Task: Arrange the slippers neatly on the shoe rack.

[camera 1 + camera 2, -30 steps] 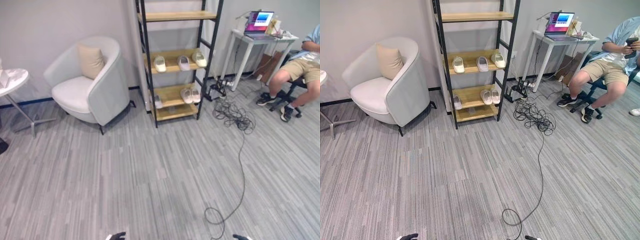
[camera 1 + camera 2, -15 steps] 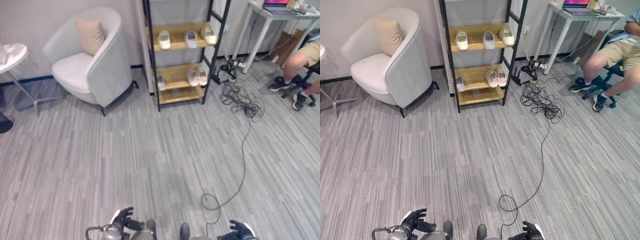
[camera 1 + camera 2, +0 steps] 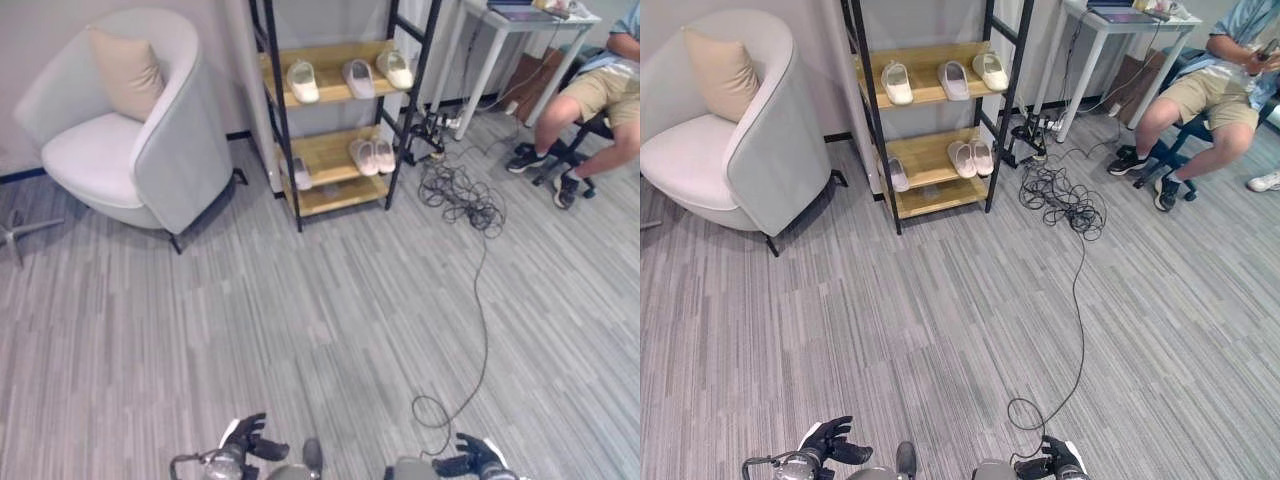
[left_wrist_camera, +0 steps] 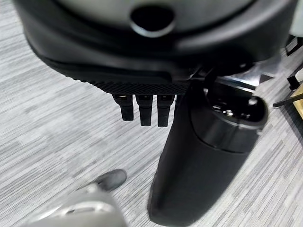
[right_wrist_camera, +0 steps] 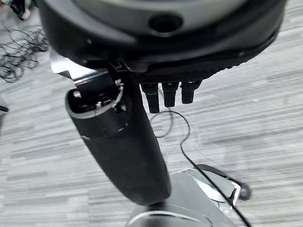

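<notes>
A black-framed shoe rack (image 3: 330,148) with wooden shelves stands against the far wall. Three pale slippers lie spaced along its middle shelf: one on the left (image 3: 302,80), one in the centre (image 3: 360,77), one on the right (image 3: 395,68). On the shelf below, a pair of slippers (image 3: 372,156) sits side by side, and a single slipper (image 3: 302,173) lies flat at the shelf's left end. My left hand (image 3: 245,440) and right hand (image 3: 475,458) hang low at the near edge, far from the rack. Both are open and empty, fingers (image 4: 142,106) straight.
A white armchair (image 3: 140,150) with a beige cushion (image 3: 125,70) stands left of the rack. To the rack's right is a white desk (image 3: 500,40), and a person (image 3: 590,95) sits on a chair there. Grey carpet lies between me and the rack.
The camera has tipped down and shifted, so the rack now sits further left and my two hands show at the bottom edge. The slippers have not moved.
</notes>
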